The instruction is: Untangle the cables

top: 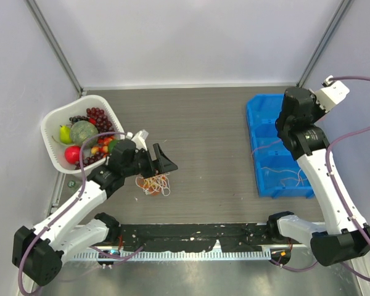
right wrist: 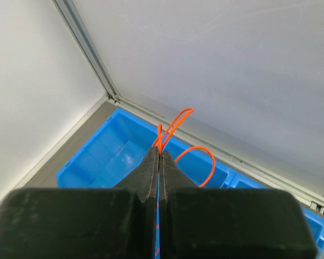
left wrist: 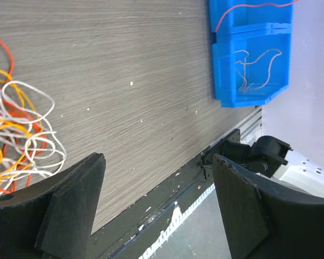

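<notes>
- Cords in a loose tangle (top: pixel 154 184) lie on the table (top: pixel 209 123), well to the left of the blue bin (top: pixel 277 148). They are thin, floppy loops of white, yellow and orange, piled over one another.
- How many strands make up the tangle cannot be told.
- One orange cable (right wrist: pixel 175 121) is apart from the heap, above the blue bin. It is pinched in the right gripper (right wrist: pixel 160 154), whose jaws are pressed together on it. Two thin loops of it rise past the fingertips.
- In the left wrist view two compartments of the blue bin show. One holds a pale cable (left wrist: pixel 256 67) and the other a red-orange cable (left wrist: pixel 248 11).
- The left gripper (left wrist: pixel 159 159) hangs well left of the blue bin, on the bin's side of the tangle. Its jaws are spread wide with nothing between them.
- One white basket (top: pixel 52 126) of toy fruit sits farther from the blue bin than the tangle does, by the left wall.
</notes>
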Robot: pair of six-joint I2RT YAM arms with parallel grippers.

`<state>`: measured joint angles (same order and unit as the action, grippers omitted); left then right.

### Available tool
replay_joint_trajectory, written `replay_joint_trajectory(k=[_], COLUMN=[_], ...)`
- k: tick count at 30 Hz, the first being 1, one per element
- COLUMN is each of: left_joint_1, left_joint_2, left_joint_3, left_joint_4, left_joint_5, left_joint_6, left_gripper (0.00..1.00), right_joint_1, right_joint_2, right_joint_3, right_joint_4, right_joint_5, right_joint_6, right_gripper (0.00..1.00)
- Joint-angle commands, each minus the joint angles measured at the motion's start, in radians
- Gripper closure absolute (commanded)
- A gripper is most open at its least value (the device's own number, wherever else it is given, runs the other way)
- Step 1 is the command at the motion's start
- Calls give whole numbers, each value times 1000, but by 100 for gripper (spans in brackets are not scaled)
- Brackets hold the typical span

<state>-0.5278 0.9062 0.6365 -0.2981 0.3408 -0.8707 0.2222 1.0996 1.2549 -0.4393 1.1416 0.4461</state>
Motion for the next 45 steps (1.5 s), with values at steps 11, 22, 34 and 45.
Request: replay_joint_trajectory(k=[11,22,34,45], left_joint_1=[5,5,6,6], left_joint_2=[115,120,100,118], left_joint_3=[186,200,178,184], left_joint_4=[13,-1,-6,-1], left_joint_5=[83,63,58,52], left_joint_6=[33,49,35,42], left_gripper=[13,11,11,11], right_joint_1=[-23,-23,-44,-52], right_joint_2=[104,28,5,-26], right_joint_3=[438,217,-74,-152], right_joint_4=[86,119,63,-1], right_joint_5=[-313,-250,-310,-157], right_joint_6=[-133,-169,61,140], right_gripper=[99,99,99,99])
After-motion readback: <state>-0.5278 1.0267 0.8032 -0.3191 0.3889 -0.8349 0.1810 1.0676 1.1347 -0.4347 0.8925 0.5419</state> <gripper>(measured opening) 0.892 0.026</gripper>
